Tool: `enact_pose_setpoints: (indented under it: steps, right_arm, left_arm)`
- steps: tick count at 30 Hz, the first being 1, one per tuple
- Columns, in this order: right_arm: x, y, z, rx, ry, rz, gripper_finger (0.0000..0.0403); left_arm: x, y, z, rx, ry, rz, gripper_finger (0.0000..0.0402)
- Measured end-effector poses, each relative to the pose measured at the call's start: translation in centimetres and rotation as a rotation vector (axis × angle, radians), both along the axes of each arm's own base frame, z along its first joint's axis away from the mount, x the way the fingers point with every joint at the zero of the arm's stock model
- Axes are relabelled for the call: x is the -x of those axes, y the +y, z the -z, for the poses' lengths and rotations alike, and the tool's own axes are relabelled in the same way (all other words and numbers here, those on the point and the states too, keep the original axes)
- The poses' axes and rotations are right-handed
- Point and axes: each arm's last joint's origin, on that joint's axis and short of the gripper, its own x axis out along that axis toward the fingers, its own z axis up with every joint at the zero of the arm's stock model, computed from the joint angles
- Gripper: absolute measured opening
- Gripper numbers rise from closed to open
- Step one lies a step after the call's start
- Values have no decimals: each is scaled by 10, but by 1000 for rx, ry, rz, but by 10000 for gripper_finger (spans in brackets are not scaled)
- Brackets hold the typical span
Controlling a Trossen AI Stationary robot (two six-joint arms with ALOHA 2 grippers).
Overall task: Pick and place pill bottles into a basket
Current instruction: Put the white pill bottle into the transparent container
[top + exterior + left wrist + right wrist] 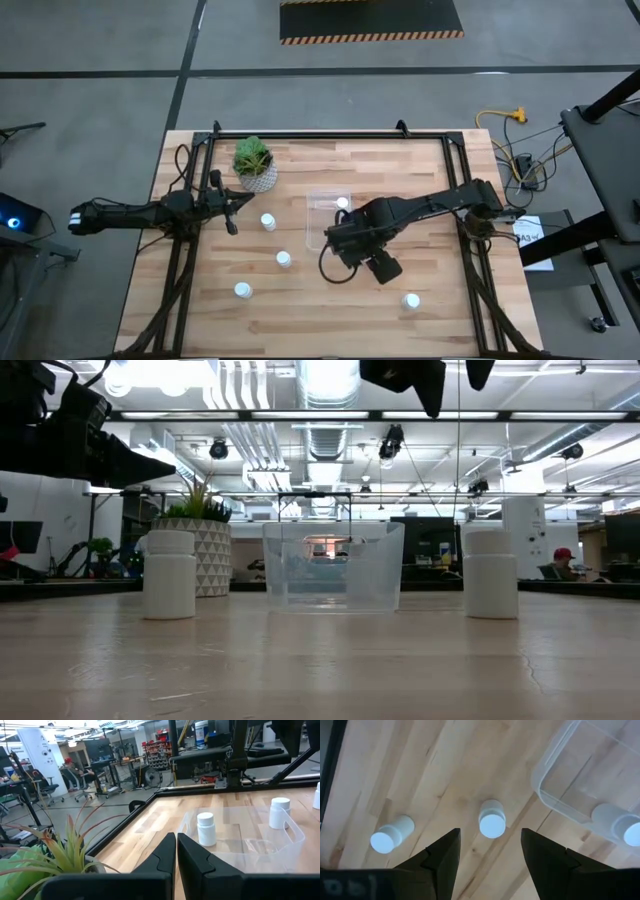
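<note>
The clear basket (328, 216) stands at mid-table with one white pill bottle (342, 203) upright inside it. More bottles stand on the wood: (268, 222), (284, 259), (243, 290), (411, 300). My right gripper (328, 241) hangs open above the table beside the basket's near right corner. In the right wrist view (490, 832) its fingers point down over a standing bottle (492, 819) without touching it. My left gripper (232, 208) is shut and empty by the plant; it shows shut in the left wrist view (176, 857).
A potted green plant (255, 165) in a white pot stands at the far left, close to my left gripper. Black frame rails (180, 270) run along the table's left, right and far edges. The low view shows two bottles (170, 574), (490, 573) flanking the basket (333, 566).
</note>
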Motion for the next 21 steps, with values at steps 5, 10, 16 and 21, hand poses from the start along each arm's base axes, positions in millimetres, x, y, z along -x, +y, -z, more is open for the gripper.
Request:
enact_pose_setpoints:
  steps: [5,10,16,21]
  right_arm:
    - [0,0,10,5,20,6,199]
    - [4,-1,23,3,17,0,199]
    - [21,-7,30,-19,-63,1,199]
    - [37,-11,35,-38,-145,5,199]
  left_arm:
    - [0,0,0,0,0,0,0]
    - [0,0,0,0,1,0,0]
    - [0,0,0,0,1,0,0]
    - [0,0,0,0,2,0,0]
